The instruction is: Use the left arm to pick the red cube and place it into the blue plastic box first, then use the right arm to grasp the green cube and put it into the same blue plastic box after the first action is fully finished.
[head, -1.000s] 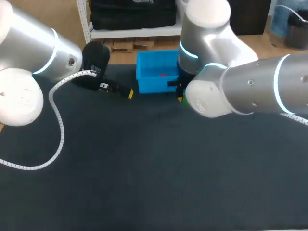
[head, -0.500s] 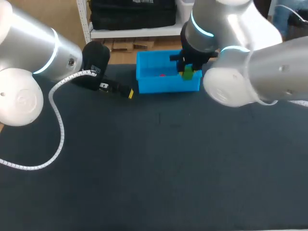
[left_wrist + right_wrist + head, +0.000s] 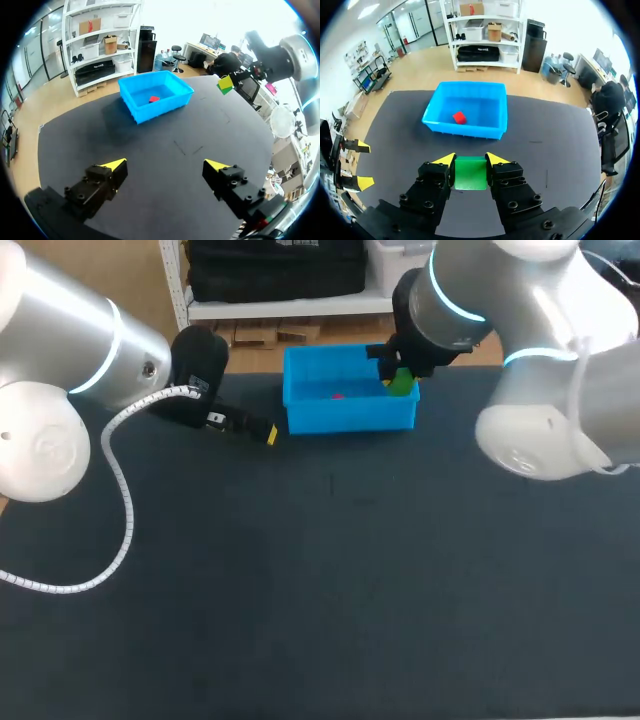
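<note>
The blue plastic box (image 3: 300,410) stands at the table's far middle, and the red cube (image 3: 337,395) lies inside it. My right gripper (image 3: 400,378) is shut on the green cube (image 3: 402,386), held in the air by the box's right end. In the right wrist view the green cube (image 3: 470,173) sits between the two fingers, with the box (image 3: 440,125) and the red cube (image 3: 459,117) ahead. My left gripper (image 3: 265,430) hangs in the air, left of the box, open and empty. In its own view the left gripper (image 3: 167,167) faces the box (image 3: 145,112).
A white coiled cable (image 3: 120,500) hangs from my left arm over the table's left side. The dark mat (image 3: 330,570) covers the table in front of the box. My left gripper's yellow tips (image 3: 361,146) show far off to the side in the right wrist view.
My right arm has lifted the green cube off the mat by the box's front right corner and carried it up and back to the box's right end. The left arm has kept still.
</note>
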`<action>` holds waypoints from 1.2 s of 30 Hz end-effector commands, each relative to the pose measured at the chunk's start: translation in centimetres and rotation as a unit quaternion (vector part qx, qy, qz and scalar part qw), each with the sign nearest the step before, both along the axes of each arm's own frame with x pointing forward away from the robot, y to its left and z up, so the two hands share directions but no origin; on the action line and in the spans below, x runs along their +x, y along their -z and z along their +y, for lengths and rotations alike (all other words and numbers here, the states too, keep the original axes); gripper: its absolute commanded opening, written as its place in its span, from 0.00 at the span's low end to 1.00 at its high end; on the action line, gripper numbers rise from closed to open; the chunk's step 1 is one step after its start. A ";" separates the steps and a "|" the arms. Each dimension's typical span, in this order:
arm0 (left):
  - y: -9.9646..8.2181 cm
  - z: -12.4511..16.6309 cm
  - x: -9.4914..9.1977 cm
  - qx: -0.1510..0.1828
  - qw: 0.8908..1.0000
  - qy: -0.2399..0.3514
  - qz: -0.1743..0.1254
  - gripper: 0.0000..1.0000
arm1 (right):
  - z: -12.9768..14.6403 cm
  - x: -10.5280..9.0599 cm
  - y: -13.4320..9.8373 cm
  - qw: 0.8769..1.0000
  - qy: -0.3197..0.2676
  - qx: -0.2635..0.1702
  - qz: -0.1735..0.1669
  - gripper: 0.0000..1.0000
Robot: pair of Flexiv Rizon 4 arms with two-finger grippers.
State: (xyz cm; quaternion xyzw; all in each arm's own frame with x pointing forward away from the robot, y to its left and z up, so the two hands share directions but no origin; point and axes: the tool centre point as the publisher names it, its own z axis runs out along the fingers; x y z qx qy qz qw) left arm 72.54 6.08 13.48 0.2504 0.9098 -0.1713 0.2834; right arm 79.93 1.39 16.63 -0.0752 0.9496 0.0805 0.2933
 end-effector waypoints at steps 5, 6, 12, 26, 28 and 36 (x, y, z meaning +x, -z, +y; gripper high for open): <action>0.1 0.1 0.1 -0.002 1.000 0.002 0.000 1.00 | 0.5 0.6 1.1 0.999 0.000 0.007 -0.048 0.00; 0.1 0.1 0.1 -0.002 1.000 0.002 0.000 1.00 | 0.6 0.8 1.2 0.999 -0.001 0.006 -0.047 0.00; 0.1 0.1 0.1 -0.002 1.000 0.002 0.000 1.00 | 1.6 3.1 1.9 0.999 -0.012 -0.006 -0.041 0.00; 0.1 0.1 0.1 -0.002 1.000 0.002 0.000 1.00 | 3.4 10.0 4.3 0.999 -0.018 -0.011 -0.024 0.00; 0.1 0.1 0.1 -0.002 1.000 0.002 0.000 1.00 | 3.5 11.1 4.3 0.999 -0.017 -0.015 -0.027 0.00; 0.1 0.1 0.1 -0.002 1.000 0.002 0.000 1.00 | 3.8 14.4 5.1 0.999 -0.013 -0.028 -0.019 0.00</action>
